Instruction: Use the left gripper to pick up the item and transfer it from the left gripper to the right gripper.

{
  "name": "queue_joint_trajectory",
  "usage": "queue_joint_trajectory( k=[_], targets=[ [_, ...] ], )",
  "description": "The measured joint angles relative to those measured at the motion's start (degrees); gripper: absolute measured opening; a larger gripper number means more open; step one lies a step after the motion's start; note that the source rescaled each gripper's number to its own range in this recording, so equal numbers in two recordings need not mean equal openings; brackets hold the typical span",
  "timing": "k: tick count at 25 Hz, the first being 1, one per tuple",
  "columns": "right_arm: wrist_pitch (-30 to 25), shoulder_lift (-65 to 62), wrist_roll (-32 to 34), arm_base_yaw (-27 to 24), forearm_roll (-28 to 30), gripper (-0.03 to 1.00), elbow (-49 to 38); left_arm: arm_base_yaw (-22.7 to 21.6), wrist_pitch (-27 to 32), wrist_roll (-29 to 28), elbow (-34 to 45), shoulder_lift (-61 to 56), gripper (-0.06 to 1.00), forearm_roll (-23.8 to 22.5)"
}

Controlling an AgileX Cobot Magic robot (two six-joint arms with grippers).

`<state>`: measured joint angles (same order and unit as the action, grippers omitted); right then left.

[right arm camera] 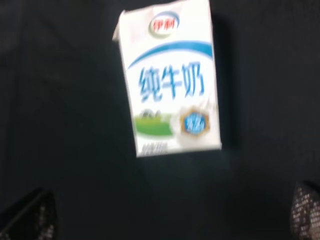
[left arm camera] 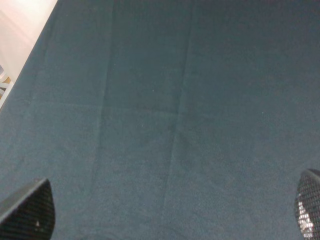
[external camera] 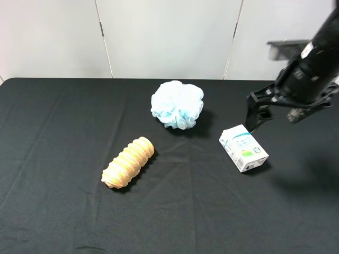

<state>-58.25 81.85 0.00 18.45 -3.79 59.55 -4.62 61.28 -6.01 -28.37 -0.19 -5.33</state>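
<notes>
Orange roll [external camera: 128,162] lies nearest on the black desk [external camera: 53,211]. The carton [external camera: 243,147] lies flat, right of centre, set down. Right gripper [external camera: 258,112] hovers just behind it, spread apart. Left gripper [left arm camera: 170,212] spread over bare cloth. Pouf [external camera: 177,104] farthest.

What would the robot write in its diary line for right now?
carton: lying on table, set down | right gripper: open, just behind carton | left gripper: open over bare cloth | handover: done

Black cloth-covered table [external camera: 53,211], creased, white panelled wall [external camera: 169,37] behind
</notes>
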Motion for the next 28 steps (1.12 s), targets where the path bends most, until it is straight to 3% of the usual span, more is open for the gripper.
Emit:
queue_joint_trajectory(
  k=[9, 18, 28],
  targets=[
    [-10.47, -15.04, 1.4, 0.0, -1.03, 1.0, 0.07, 0.0, 0.0, 0.0, 0.0, 0.0, 0.93, 0.0],
    [-11.04, -32.33, 2.01, 0.0, -1.89, 1.0, -6.19, 0.0, 0.0, 0.06, 0.0, 0.0, 0.93, 0.0],
    [-9.51, -57.18, 2.05, 0.0, -1.9, 1.0, -22.58, 0.0, 0.0, 0.06, 0.0, 0.0, 0.93, 0.0]
  ],
)
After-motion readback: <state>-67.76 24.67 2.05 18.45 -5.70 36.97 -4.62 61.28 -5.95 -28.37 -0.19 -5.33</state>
